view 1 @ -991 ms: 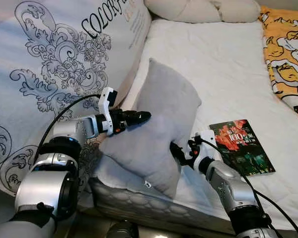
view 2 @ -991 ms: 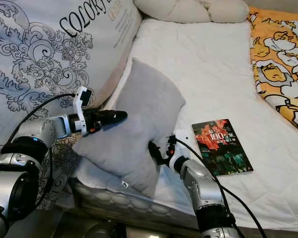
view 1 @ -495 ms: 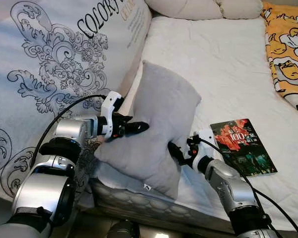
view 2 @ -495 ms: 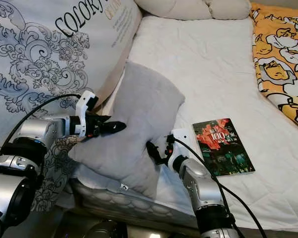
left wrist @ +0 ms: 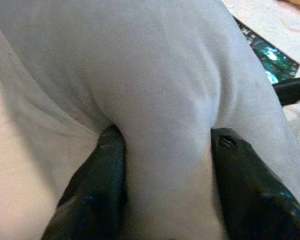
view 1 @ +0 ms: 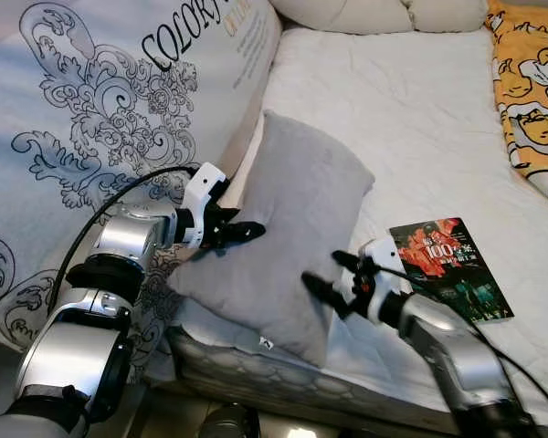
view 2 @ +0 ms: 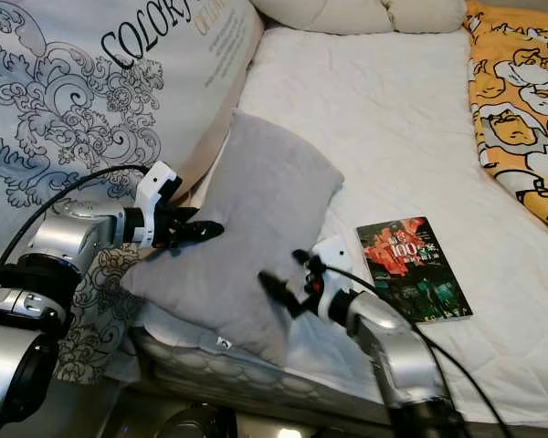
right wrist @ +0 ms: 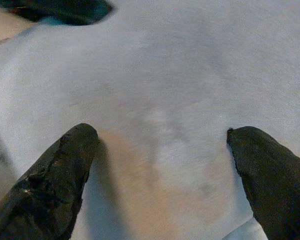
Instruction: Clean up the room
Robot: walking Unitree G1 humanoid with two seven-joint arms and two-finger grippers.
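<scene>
A grey pillow stands tilted on the near left edge of a bed with a white mattress cover, its left side leaning toward a large white duvet printed with grey scrollwork. The left gripper is at the pillow's left side; in the left wrist view its two black fingers pinch a fold of the grey fabric between them, so the jaws are narrowed onto the pillow. The right gripper is at the pillow's near right edge; in the right wrist view its fingers stand wide apart, with the grey fabric directly ahead of them and nothing gripped between them. Whether the fingertips touch the fabric cannot be determined. A book with a dark red and green cover lies flat on the mattress cover just right of the right gripper. An orange patterned blanket lies along the far right side of the bed. Cream pillows lie at the far end.
</scene>
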